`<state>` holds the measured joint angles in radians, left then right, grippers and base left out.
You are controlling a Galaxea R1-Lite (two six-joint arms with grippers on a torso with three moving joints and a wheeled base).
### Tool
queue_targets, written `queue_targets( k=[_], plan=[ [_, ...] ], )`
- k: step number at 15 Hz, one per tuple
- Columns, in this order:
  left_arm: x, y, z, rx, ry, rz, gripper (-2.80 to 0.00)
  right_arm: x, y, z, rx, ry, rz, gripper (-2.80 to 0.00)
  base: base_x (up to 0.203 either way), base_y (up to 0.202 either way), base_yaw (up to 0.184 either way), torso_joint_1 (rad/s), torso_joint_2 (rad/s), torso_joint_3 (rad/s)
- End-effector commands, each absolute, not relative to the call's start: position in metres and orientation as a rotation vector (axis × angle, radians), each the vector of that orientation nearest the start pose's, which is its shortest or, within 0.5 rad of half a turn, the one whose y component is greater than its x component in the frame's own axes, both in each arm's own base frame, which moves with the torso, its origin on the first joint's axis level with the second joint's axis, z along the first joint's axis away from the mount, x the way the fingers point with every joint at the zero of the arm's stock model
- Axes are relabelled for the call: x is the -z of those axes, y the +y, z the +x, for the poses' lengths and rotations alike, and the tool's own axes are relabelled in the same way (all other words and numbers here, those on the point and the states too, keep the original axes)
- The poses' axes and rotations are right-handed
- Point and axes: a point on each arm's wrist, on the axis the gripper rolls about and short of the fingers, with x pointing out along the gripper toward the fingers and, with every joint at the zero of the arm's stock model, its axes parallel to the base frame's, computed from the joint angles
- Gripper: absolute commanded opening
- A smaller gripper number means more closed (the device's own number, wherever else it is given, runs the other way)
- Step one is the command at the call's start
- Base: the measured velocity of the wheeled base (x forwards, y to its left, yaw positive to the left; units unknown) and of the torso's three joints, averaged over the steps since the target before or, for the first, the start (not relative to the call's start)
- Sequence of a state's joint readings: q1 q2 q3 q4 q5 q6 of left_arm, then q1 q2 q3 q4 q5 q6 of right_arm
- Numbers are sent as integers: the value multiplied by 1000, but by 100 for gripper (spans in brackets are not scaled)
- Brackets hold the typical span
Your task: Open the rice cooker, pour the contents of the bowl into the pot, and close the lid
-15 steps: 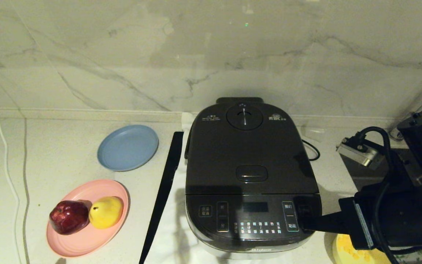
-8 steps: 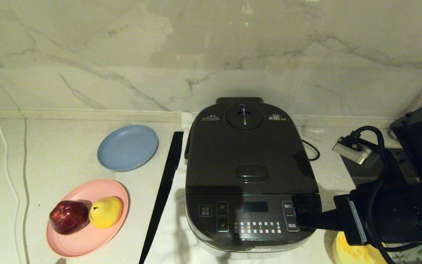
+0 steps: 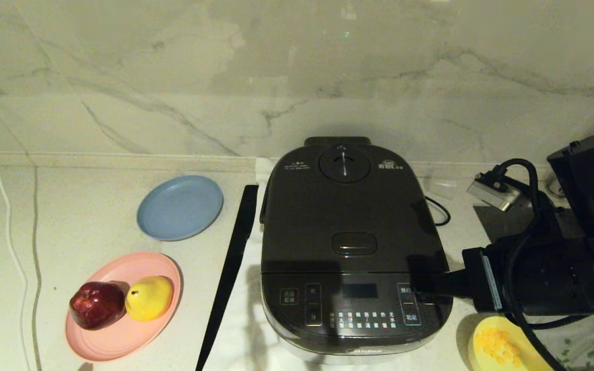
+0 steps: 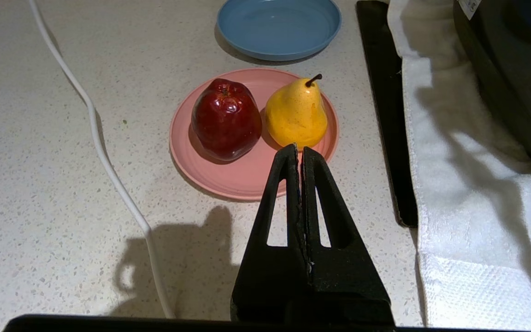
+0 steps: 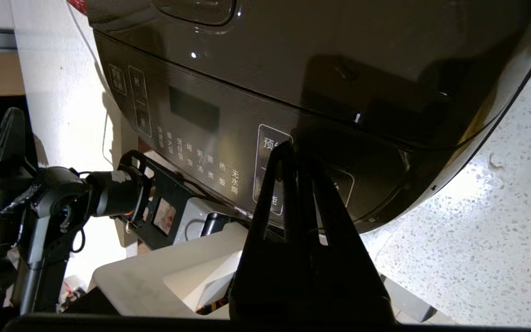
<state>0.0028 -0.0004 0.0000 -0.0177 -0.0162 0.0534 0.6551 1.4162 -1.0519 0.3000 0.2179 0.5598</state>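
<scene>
The cooker [image 3: 353, 247] stands at the centre of the head view on a white towel [image 4: 468, 193], with its lid [image 3: 348, 216] down and latched; the release button [image 3: 354, 243] lies mid-lid, untouched. The right pincer [image 3: 423, 294] is closed, nothing between its fingers, and hangs over the right end of the touch panel [image 3: 351, 306], at lower right of centre in the head view. In the right wrist view its tips [image 5: 293, 150] are seen just above the panel's right-hand keys; whether contact is made cannot be told.

The main risk is judged to lie there: if the tips are lowered where they are, a panel key could be pressed and a program started, instead of the lid being released. The button sits further up the frame and to the left, so a short reach would land on the seam or on bare lid, and the glossy surface could let the tips slide off.

The bowl [image 3: 503, 345] with its kernels [image 3: 495, 342] sits at the lower right corner, partly under the right arm; it could be knocked or snagged by the arm's cable [image 3: 529, 319] during a swing.

The left pincer [image 4: 298, 152] is parked, closed and empty, near the pink plate [image 4: 228, 180] at lower left.
</scene>
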Motion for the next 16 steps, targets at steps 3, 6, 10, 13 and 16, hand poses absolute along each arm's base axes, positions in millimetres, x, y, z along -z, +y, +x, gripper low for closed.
queue_targets(
  k=[3, 6, 10, 13, 16],
  plan=[
    [-75, 0, -22, 14, -11, 54, -280, -238, 135, 180, -594, 892, 368, -280, 0, 0, 0, 0, 0, 0],
    [-75, 0, -22, 14, -11, 53, -280, -238, 133, 180, -588, 891, 374, -280, 0, 0, 0, 0, 0, 0],
    [-75, 0, -22, 12, -11, 54, -280, -232, 131, 180, -577, 911, 369, -280, 0, 0, 0, 0, 0, 0],
    [-75, 0, -22, 14, -11, 54, -280, -228, 131, 180, -574, 924, 366, -280, 0, 0, 0, 0, 0, 0],
    [-75, 0, -22, 14, -10, 54, -280, -230, 129, 177, -580, 918, 371, -280, 0, 0, 0, 0, 0, 0]
  ],
)
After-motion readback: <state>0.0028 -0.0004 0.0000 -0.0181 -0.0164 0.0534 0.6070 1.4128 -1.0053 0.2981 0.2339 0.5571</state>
